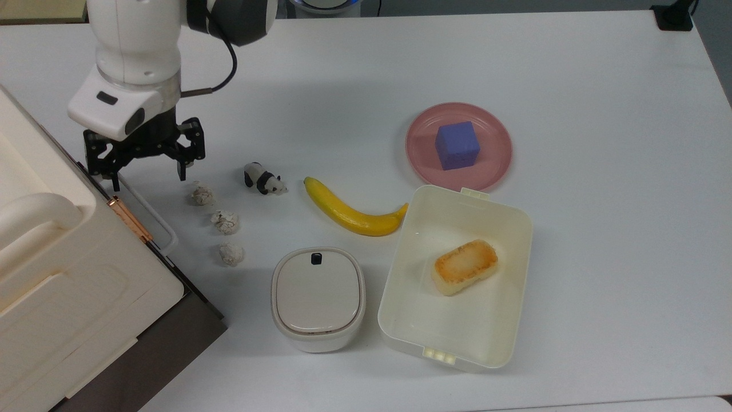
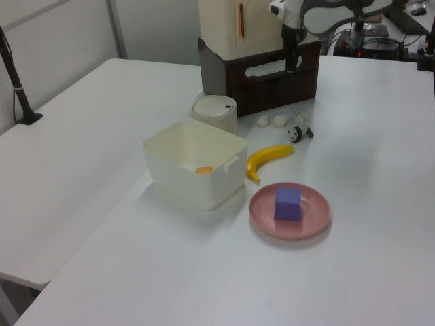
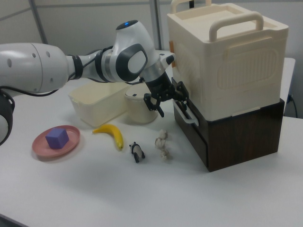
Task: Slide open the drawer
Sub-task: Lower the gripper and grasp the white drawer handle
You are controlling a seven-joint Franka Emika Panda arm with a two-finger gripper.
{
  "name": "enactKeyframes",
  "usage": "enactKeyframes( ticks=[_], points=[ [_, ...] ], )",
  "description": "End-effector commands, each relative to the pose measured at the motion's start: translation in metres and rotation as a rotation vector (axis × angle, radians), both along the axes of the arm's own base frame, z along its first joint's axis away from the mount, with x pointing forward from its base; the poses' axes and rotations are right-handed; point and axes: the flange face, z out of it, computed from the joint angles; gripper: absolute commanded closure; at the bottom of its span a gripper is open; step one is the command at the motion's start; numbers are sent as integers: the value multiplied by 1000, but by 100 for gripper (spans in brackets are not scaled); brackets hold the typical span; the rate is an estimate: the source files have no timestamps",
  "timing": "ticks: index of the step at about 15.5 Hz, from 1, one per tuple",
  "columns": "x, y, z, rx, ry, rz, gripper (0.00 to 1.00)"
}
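Approach step. My end effector (image 1: 147, 171) hangs spread and empty over the white handle (image 1: 150, 213) of the drawer (image 3: 193, 128), still closed at the table's (image 1: 600, 257) edge. Next: straddle handle, clamp, pull outward.

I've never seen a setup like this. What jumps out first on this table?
The big white robot arm, its black gripper open at the white loop handle of a dark brown drawer under a cream box. Then the colours: a yellow banana mid-table and a blue cube on a pink plate, beside a cream open bin holding a toasted bun.
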Motion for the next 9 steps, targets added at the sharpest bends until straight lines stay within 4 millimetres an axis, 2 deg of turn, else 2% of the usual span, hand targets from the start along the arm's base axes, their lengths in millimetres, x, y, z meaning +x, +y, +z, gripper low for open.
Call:
enactKeyframes(
  ticks=[1, 3, 6, 9],
  points=[
    [4, 1, -11, -34, -3, 35, 11],
    [5, 3, -11, -35, -2, 38, 15],
    [6, 10, -16, -33, 7, 48, 31],
    [3, 13, -24, -33, 32, 57, 41]
  ],
)
